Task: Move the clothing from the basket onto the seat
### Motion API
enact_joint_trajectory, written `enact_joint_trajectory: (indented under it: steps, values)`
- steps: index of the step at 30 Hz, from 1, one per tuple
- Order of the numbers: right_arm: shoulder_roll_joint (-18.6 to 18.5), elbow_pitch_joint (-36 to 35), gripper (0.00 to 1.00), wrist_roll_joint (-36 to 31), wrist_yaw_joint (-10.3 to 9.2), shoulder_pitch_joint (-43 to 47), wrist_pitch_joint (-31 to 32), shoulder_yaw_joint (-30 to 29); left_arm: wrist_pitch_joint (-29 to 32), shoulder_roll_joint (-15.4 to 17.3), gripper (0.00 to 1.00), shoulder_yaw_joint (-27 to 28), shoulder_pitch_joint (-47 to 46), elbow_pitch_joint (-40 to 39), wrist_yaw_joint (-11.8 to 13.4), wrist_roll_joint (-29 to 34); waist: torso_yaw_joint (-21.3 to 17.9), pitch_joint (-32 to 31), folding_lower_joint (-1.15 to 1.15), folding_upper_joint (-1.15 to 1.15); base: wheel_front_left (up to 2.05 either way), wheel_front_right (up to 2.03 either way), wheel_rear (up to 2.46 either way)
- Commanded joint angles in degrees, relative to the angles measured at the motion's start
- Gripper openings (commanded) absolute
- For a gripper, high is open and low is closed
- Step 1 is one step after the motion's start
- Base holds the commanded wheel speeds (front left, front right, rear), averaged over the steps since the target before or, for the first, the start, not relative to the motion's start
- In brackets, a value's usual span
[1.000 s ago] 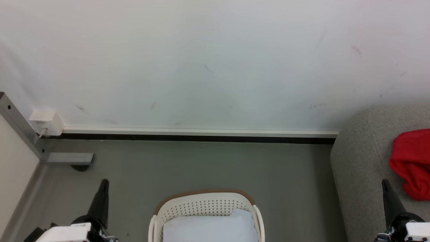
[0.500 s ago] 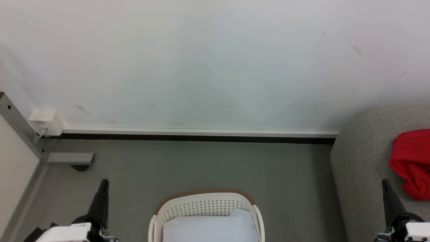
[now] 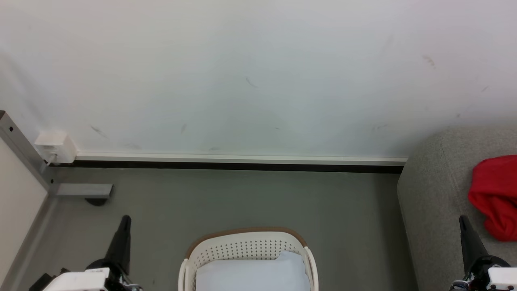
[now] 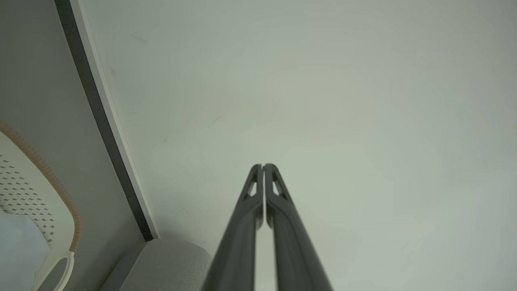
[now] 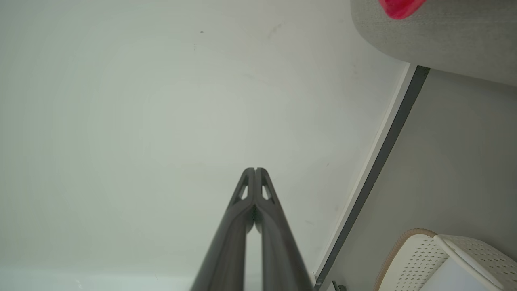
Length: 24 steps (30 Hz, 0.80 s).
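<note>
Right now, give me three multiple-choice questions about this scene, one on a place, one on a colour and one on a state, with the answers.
1. Where does the red clothing lie?
A. in the basket
B. on the seat
C. in the right gripper

2. What colour is the basket's far rim?
A. tan-brown
B. red
C. black

3. How is the left gripper?
A. wide open
B. shut, holding nothing
C. shut on clothing

Answers:
1 B: the red fabric rests on the grey cushion, apart from the basket.
2 A: a tan-brown band runs along the white perforated wall's top.
3 B: its fingertips meet with nothing between them.
</note>
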Motion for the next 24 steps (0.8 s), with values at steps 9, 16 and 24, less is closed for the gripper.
enact_joint_trajectory:
  steps: [9, 16, 24]
  values:
    - [0.1, -0.2, 0.00, -0.4, -0.12, -0.7, 0.0, -0.3, 0.2, 0.1, 0.00, 0.1, -0.4, -0.1, -0.3, -0.8, 0.0, 0.0, 0.00, 0.00, 0.00, 0.00, 0.00]
    - [0.1, -0.2, 0.00, -0.4, -0.12, -0.7, 0.1, -0.3, 0.2, 0.1, 0.00, 0.1, -0.4, -0.2, -0.3, -0.8, 0.0, 0.0, 0.00, 0.00, 0.00, 0.00, 0.00]
    - [0.1, -0.2, 0.00, -0.5, -0.12, -0.7, 0.1, -0.3, 0.2, 0.1, 0.00, 0.1, -0.4, -0.2, -0.3, -0.8, 0.0, 0.0, 0.00, 0.00, 0.00, 0.00, 0.00]
